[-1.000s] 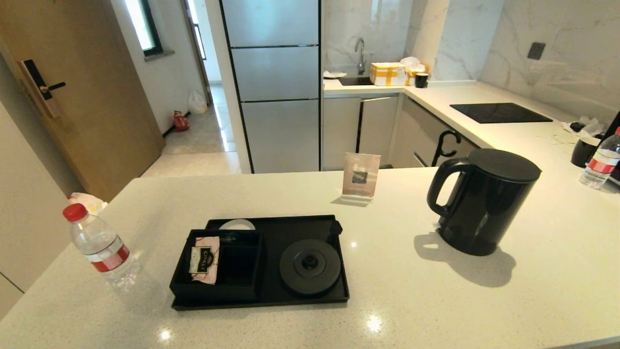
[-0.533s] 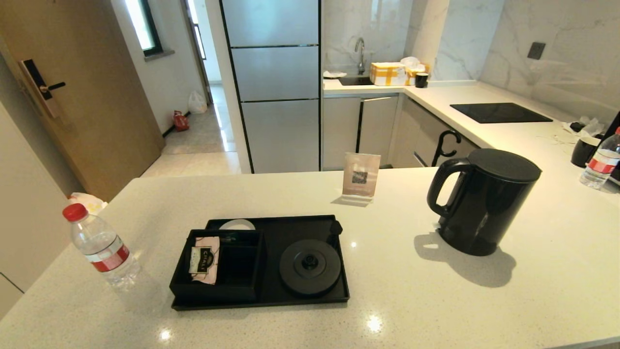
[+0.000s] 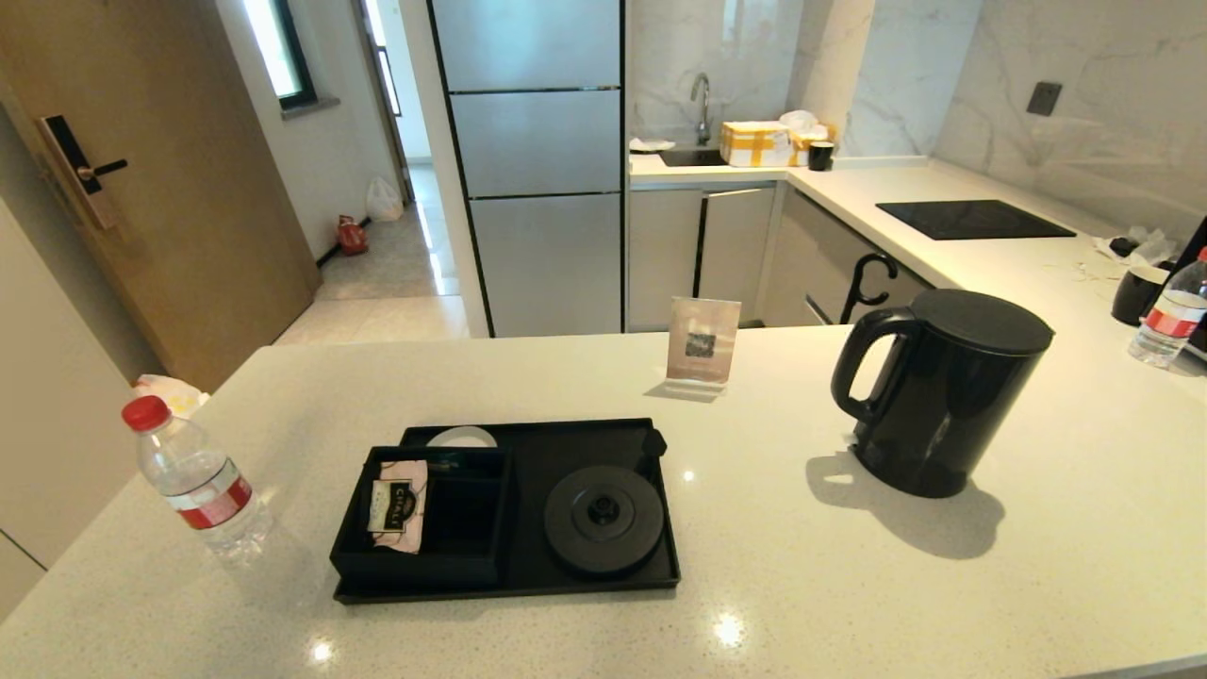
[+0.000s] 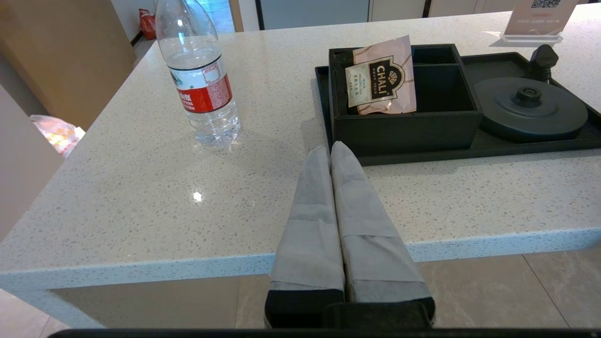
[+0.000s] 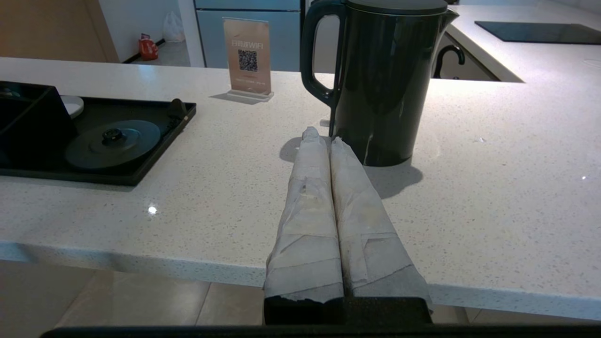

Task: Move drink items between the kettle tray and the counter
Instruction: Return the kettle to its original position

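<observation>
A clear water bottle (image 3: 193,481) (image 4: 199,75) with a red cap stands on the counter (image 3: 754,585) left of the kettle tray (image 3: 660,528) (image 4: 516,145). The tray's round kettle base (image 3: 603,519) (image 5: 112,143) is bare. Right of the tray, the tall black kettle (image 3: 943,391) (image 5: 382,80) stands on the counter, handle toward the tray. My left gripper (image 4: 330,149) is shut and empty, well above counter height before the counter's front edge, near the tray's corner. In front of the kettle, my right gripper (image 5: 324,136) is also shut and empty. Neither gripper shows in the head view.
A pink tea sachet (image 3: 398,505) (image 4: 381,77) lies in the tray's compartment box (image 3: 429,556). A WiFi sign stand (image 3: 702,341) is behind the tray. A black cooktop (image 3: 971,219), a mug (image 3: 1138,294) and a second bottle (image 3: 1169,316) are at the far right.
</observation>
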`<state>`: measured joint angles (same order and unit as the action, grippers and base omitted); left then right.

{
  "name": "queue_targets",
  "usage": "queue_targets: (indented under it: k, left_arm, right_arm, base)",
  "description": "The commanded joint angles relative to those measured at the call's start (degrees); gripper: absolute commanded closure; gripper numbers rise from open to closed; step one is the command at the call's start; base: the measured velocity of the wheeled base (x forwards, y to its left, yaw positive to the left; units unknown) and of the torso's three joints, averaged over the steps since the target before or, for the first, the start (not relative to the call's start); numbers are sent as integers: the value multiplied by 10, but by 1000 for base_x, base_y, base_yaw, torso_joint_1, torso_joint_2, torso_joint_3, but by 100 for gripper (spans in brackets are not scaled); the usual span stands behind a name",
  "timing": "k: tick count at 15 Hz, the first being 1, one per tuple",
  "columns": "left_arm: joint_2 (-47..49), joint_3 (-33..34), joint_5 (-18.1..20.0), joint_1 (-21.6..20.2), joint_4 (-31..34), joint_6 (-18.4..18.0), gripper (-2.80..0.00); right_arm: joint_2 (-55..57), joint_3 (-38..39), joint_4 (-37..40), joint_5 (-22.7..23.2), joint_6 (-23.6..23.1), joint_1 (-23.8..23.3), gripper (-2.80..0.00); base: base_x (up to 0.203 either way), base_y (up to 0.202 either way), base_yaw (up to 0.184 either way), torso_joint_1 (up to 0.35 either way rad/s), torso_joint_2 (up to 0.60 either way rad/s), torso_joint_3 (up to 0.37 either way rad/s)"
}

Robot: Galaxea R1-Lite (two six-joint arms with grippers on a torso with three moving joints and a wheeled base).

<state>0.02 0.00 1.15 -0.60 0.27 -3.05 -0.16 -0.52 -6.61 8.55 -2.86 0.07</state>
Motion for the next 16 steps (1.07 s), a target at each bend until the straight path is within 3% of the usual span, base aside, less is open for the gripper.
queue_targets:
  k: [1, 4, 7, 16]
  left_arm:
    - [-1, 0, 0, 0, 0, 0, 0]
    - [0, 0, 0, 0, 0, -1, 0]
    - [0, 0, 0, 0, 0, -1, 0]
    - [-1, 0, 0, 0, 0, -1, 0]
  right_arm:
    - [2, -1, 2, -2, -7, 0, 0]
    - [2, -3, 11, -8, -30, 0, 0]
    - [2, 4, 64, -93, 33, 0, 0]
    - [2, 5, 65, -94, 50, 0, 0]
  base:
    - [0, 0, 0, 0, 0, 0]
    - [0, 0, 0, 0, 0, 0]
    - [0, 0, 0, 0, 0, 0]
    - [0, 0, 0, 0, 0, 0]
